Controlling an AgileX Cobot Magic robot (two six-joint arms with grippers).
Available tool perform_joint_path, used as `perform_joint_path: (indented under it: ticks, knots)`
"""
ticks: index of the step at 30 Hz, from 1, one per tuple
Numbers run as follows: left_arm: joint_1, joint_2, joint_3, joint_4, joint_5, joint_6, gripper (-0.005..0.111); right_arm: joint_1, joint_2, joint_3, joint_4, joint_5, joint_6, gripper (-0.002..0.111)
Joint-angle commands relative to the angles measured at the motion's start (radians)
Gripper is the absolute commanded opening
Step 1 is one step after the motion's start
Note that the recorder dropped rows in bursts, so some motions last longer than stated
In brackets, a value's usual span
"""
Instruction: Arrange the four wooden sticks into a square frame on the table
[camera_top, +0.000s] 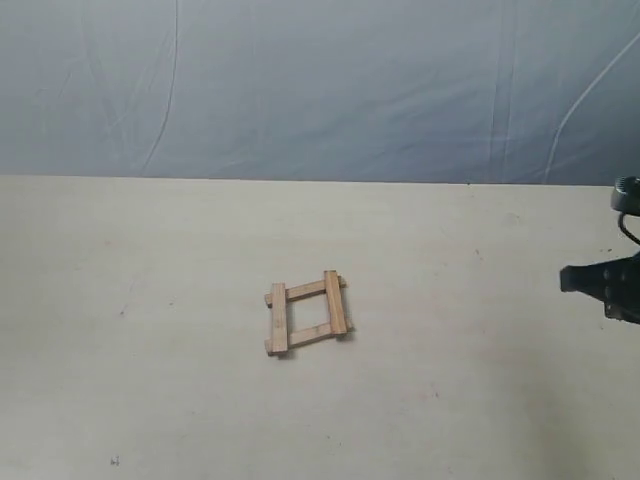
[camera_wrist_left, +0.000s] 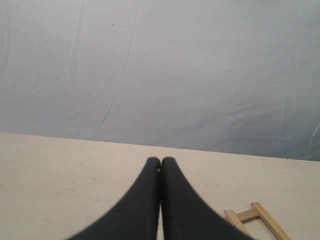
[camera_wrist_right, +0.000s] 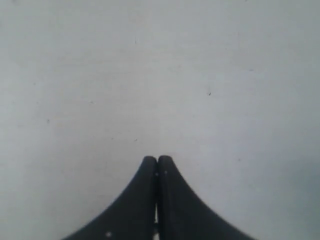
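**Exterior view.** Square frame (camera_top: 308, 313): set near the middle of the tabletop (camera_top: 150, 400), well apart from the one arm in sight. It is composed of the four wooden sticks (camera_top: 279, 318), flat light-brown slats of about equal length. Two are laid across the ends of the other two, so each corner is carried by overlap. The outline is slightly skewed. The arrangement is judged complete or nearly so. Tabletop: pale beige, matt, faintly specked. Cloth backdrop (camera_top: 300, 80): blue-grey, softly creased. Right pincer (camera_top: 572, 278): shown as a dark shape at the right edge; its opening cannot be told from here. The left pincer is not shown.

**Left wrist view.** Left pincer (camera_wrist_left: 160, 161): two smooth black tapering fingers are pressed together, and nothing is held. One corner of the frame is glimpsed nearby.

**Right wrist view.** The right pincer (camera_wrist_right: 158, 160) is closed tip to tip and empty over bare tabletop. It is judged to be moving clear so that the frame is not disturbed.
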Motion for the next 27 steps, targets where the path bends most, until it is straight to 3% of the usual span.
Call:
perform_joint_path:
  ticks: [1,4,7,12,16,20,23,27]
  knots:
    - [-0.001,-0.005,0.001,0.003,-0.011,-0.003,0.0,-0.075,-0.378,0.377,0.028,-0.435,0.013,-0.001]
    - [-0.001,-0.005,0.001,0.0,-0.011,-0.003,0.0,-0.105,-0.728,0.589,0.108,-0.566,0.017,-0.001]
    - [-0.001,-0.005,0.001,0.0,-0.011,-0.006,0.0,-0.094,-0.955,0.684,0.212,-0.573,0.017,-0.001]
    - [-0.001,-0.005,0.001,0.003,-0.009,-0.006,0.0,-0.092,-1.254,0.791,0.19,-0.661,0.017,-0.001]
    - [-0.001,-0.005,0.001,0.005,-0.005,0.024,0.0,-0.099,-1.433,0.791,0.085,-0.396,0.033,-0.001]
    - [-0.001,-0.005,0.001,0.003,-0.006,0.025,0.0,-0.101,-1.52,0.791,0.016,-0.02,0.137,-0.001]
    - [-0.003,-0.005,0.001,-0.005,-0.019,0.025,0.0,-0.099,-1.52,0.787,-0.046,0.082,0.192,-0.001]
    - [-0.003,-0.005,0.001,-0.001,-0.02,0.025,0.0,-0.099,-1.52,0.787,-0.045,0.082,0.192,-0.001]
